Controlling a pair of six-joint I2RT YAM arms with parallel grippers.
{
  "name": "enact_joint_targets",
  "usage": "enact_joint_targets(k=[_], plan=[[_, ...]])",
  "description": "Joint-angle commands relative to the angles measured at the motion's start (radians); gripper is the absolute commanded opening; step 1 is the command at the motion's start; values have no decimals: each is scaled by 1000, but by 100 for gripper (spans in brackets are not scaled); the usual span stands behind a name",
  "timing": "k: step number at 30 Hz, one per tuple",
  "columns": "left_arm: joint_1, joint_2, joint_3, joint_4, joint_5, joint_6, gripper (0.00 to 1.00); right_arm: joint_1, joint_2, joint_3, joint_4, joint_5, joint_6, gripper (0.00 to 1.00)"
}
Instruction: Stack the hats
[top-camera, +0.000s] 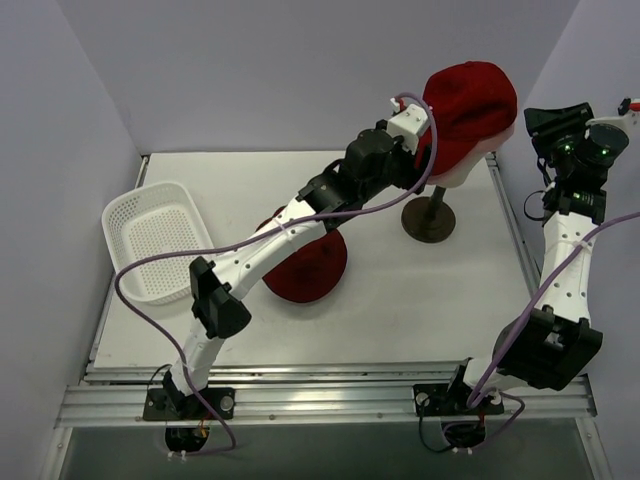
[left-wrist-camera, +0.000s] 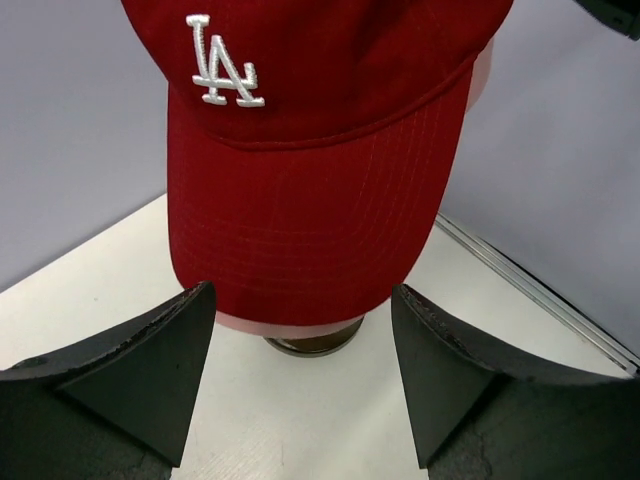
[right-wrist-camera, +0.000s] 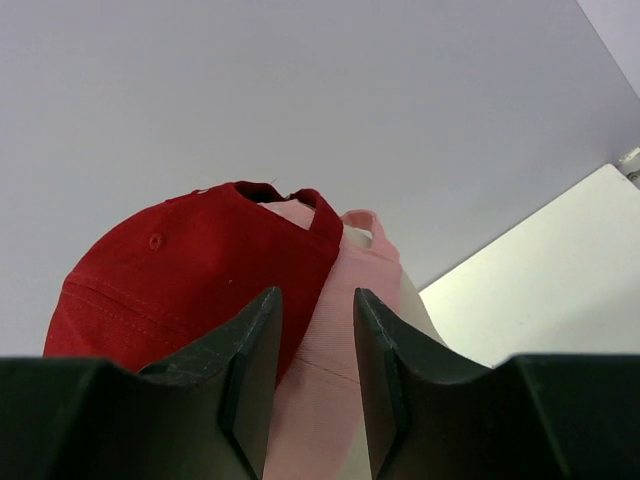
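Red cap sits over pink cap on the stand, near the table's far right corner. My left pincer is wide apart, facing the brim — stiff, best hold; crown soft, light. My right pincer is narrowly apart — empty.

We see a white tabletop carrying a white mesh basket at the left, a dark red hat at centre, and a stand's round base at upper right.
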Motion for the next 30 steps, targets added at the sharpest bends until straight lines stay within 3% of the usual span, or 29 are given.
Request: enact_joint_targets(k=[1,6,9,15,22,30], plan=[[4,56,113,-24,1,40,79,2,-3,22,93,-35,-21,31],[16,142,216,-49,-11,42,80,9,-87,-118,131,28,-13,31],[31,158,222,-46,-2,31,80,22,-143,-194,121,86,-46,31],[40,166,210,-35,4,33,80,32,-222,-395,131,64,-24,30],[34,98,97,32,45,43,80,35,-276,-652,271,51,22,27],[10,-74,-104,115,85,71,83,38,-107,-753,530,-22,77,22]])
